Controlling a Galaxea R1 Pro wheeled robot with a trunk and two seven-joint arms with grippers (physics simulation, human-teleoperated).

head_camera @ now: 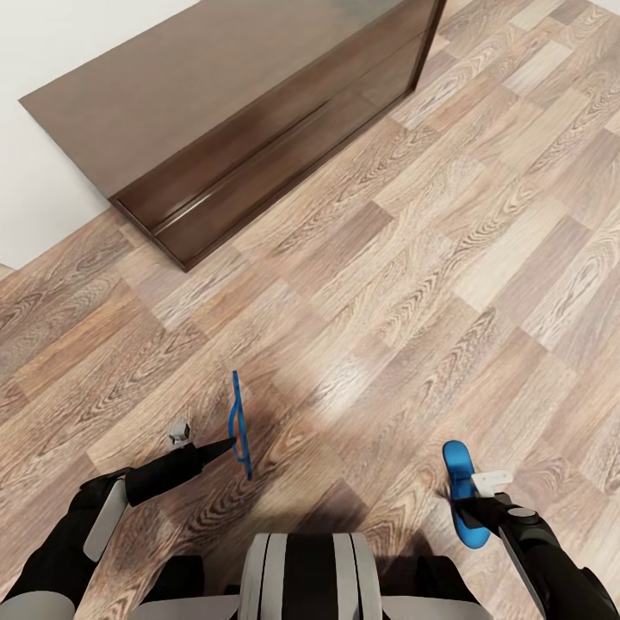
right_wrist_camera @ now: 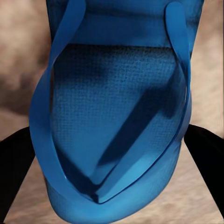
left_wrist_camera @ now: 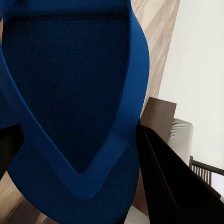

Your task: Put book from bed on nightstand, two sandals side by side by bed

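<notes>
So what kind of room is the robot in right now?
Probably a bedroom or other home room: light wood-plank floor, a long low dark brown wooden cabinet against a white wall, and bright blue flip-flop sandals held by both arms.

Two sandals (head_camera: 240, 424) (head_camera: 462, 492), one cabinet (head_camera: 232, 112)

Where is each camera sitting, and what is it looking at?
Head view: on the robot's head, looking down at the wooden floor, a long dark cabinet and both arms.
Left wrist view: by the left gripper, along its dark fingers at the left sandal.
Right wrist view: by the right gripper, facing the right sandal.
Shared: both sandals also show from the head.
</notes>
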